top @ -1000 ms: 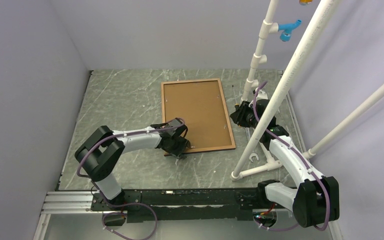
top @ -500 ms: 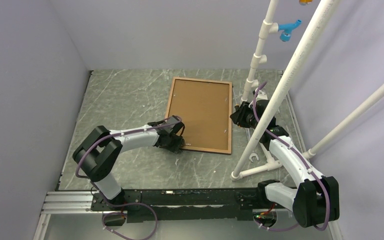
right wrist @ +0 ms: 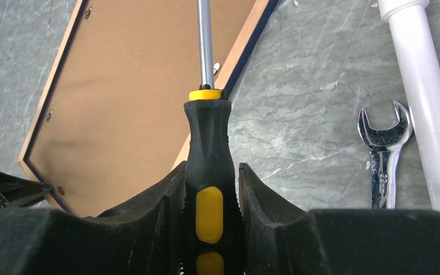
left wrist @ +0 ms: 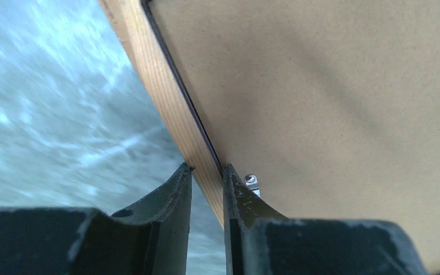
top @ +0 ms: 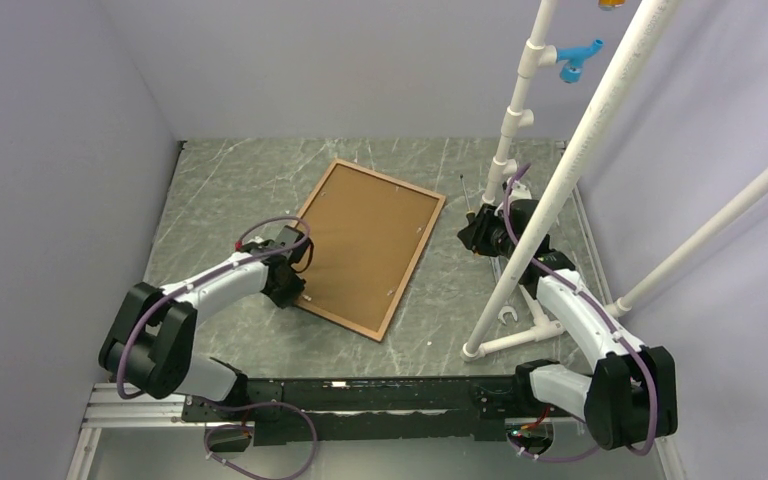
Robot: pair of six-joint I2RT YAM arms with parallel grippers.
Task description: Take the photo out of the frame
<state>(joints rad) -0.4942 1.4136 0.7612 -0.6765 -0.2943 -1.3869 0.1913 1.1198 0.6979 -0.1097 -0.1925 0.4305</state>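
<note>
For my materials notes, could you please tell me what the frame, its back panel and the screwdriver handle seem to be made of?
Frame: pale bare wood on this side, fine grain lines showing. Back panel: probably fibreboard or stiff card, matte brown, even and grainless. Screwdriver handle: seemingly rubbery black plastic, ribbed sides, with glossy yellow inserts.

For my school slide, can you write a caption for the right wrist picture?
Right gripper clamps a black-and-yellow screwdriver pointed toward the face-down frame, a wrench lying nearby.
</note>
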